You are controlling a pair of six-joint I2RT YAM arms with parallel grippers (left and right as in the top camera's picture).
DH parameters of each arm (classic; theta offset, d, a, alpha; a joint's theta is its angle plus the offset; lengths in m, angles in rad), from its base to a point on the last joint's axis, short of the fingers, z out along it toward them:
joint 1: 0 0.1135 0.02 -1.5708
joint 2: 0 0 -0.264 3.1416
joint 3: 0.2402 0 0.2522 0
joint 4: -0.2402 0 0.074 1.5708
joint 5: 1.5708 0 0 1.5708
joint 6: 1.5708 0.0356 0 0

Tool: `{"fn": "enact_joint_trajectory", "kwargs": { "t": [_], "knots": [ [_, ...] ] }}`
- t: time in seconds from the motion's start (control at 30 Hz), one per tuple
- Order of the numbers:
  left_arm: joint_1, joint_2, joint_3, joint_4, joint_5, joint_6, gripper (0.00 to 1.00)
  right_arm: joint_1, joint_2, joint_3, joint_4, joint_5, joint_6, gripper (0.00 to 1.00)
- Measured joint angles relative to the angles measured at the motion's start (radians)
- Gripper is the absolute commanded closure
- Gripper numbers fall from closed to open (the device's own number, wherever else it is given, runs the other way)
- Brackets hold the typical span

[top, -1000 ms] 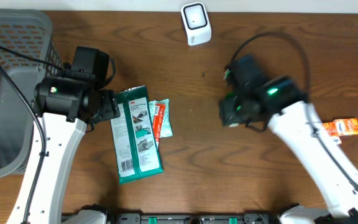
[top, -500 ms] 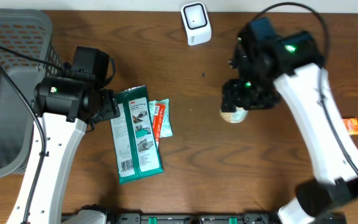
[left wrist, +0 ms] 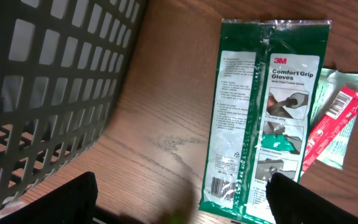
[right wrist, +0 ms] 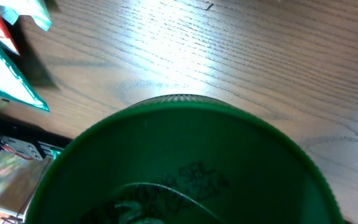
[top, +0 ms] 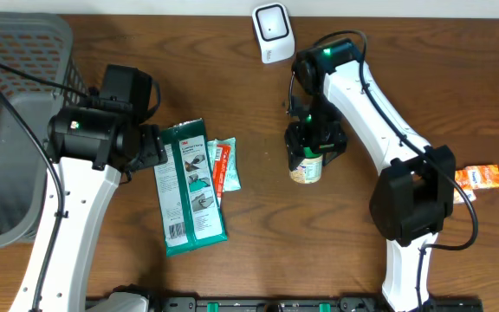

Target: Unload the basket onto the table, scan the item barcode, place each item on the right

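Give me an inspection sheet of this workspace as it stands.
Surface: brown wooden table, no spills seen.
Job's things: white scanner at the far edge; green-lidded container near mid-table, short of it.
Clutter: green gloves pack with small packets against its side; orange packet far right; grey basket far left.
Grippers: left gripper open, empty, above the table between basket and gloves pack; right gripper shut on the green-lidded container.
Cables: black cable crossing the basket.
Surroundings: white strip beyond the far table edge; robot's mount and colourful things past the near edge.
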Motion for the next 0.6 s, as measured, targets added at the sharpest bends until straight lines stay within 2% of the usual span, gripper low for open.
{"fn": "enact_joint_trajectory", "kwargs": {
  "t": [0.13,0.27,0.43,0.6],
  "knots": [
    [0.0,0.0,0.0,0.0,0.0,0.0,0.12,-0.011,-0.002,0.001,0.033,-0.003,-0.013,0.7],
    [0.0,0.0,0.0,0.0,0.0,0.0,0.12,-0.018,-0.028,0.003,0.219,0.009,-0.011,0.7],
    [0.0,0.0,0.0,0.0,0.0,0.0,0.12,-0.003,-0.056,0.008,0.419,0.145,0.087,0.69],
    [0.0,0.0,0.0,0.0,0.0,0.0,0.13,0.048,-0.064,-0.033,0.506,0.26,0.173,0.68]
  ]
}}
